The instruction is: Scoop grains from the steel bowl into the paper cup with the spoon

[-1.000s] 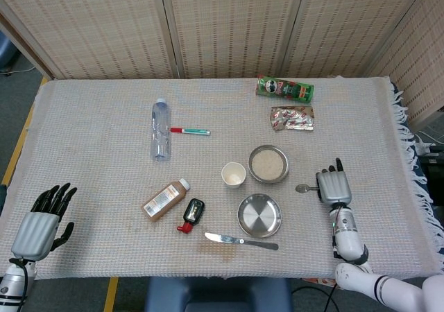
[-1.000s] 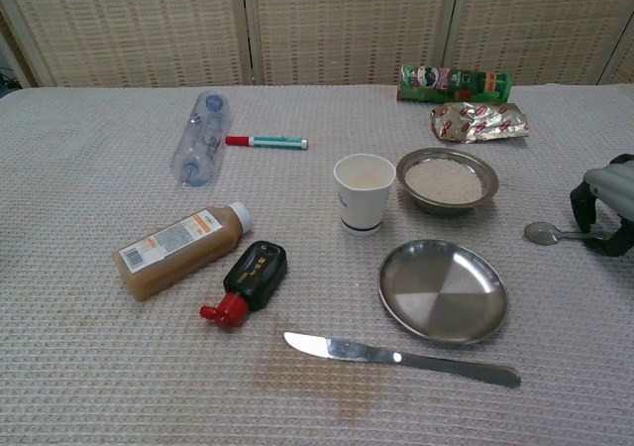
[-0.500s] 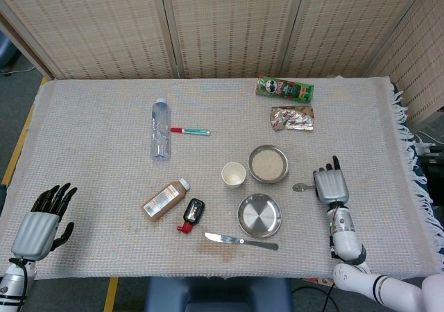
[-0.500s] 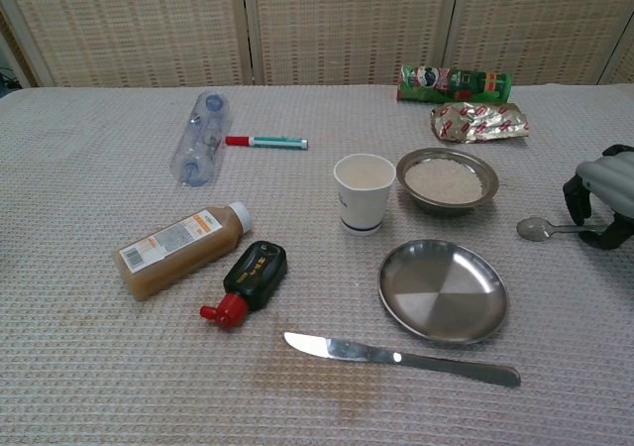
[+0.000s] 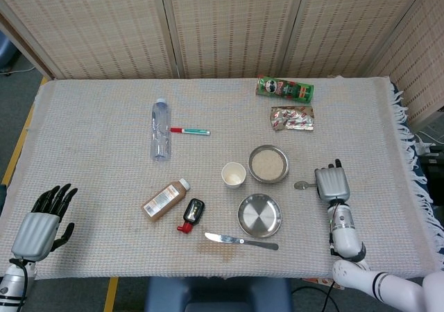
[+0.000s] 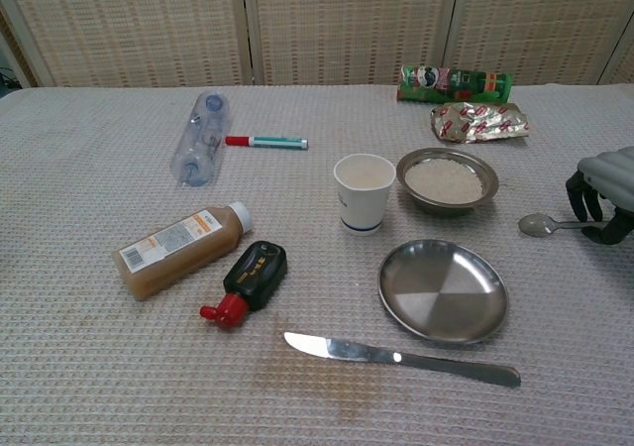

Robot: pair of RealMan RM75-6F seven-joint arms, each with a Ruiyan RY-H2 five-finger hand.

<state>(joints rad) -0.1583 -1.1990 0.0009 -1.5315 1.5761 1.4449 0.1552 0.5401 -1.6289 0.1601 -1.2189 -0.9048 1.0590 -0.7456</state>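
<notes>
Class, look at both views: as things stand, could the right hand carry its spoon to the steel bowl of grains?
Probably yes. The right hand holds the spoon just right of the steel bowl, with only bare cloth between them.

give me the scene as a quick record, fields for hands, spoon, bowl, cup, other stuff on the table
right hand: holds the spoon's handle, right of the steel bowl
left hand: holds nothing, fingers apart, at the table's near left corner
spoon: bowl end points toward the steel bowl, looks empty
steel bowl: holds white grains
paper cup: upright, just left of the steel bowl
other: empty steel plate, knife, clear bottle lying flat
</notes>
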